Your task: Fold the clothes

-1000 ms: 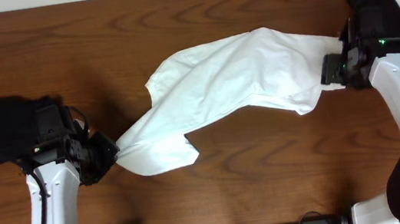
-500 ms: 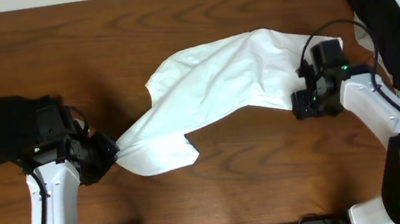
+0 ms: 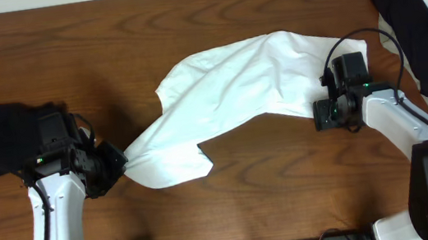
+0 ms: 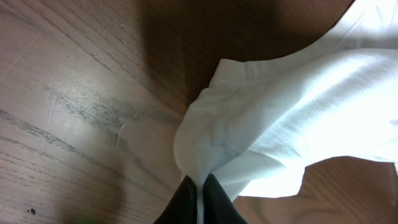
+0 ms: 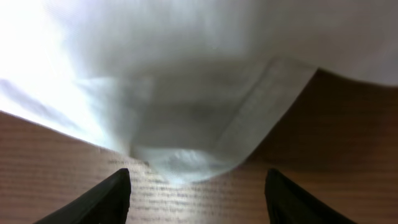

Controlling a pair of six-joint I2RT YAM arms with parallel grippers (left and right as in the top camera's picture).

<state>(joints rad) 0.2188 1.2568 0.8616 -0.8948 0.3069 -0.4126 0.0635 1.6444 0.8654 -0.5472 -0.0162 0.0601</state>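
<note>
The white T-shirt (image 3: pixel 236 100) lies rumpled on a slant across the middle of the desk (image 3: pixel 236 225), running from lower left up to centre right. The left pincer (image 4: pixel 200 193) is clamped tight on its lower-left corner, with cloth bunched into a knot right at the tips. The right pincer (image 5: pixel 198 186) stands wide and empty, and the hem droops just ahead of its dark fingers (image 5: pixel 99 196). The danger, as I read it, is that hem: it curls and looks layered, so closing now could catch one ply or only a scrap. Any pull from the left would then slide the shirt away or twist it tighter instead of spreading it. The small black garment (image 3: pixel 1 140) at far left and the dark heap (image 3: pixel 417 27) at upper right sit close to the shirt. Compared with a second ago, the right arm has swung in from beside that heap, down and leftward to the shirt's lower-right edge. The shirt's right tail reaches just as far toward the heap. The left side hasn't budged.
</note>
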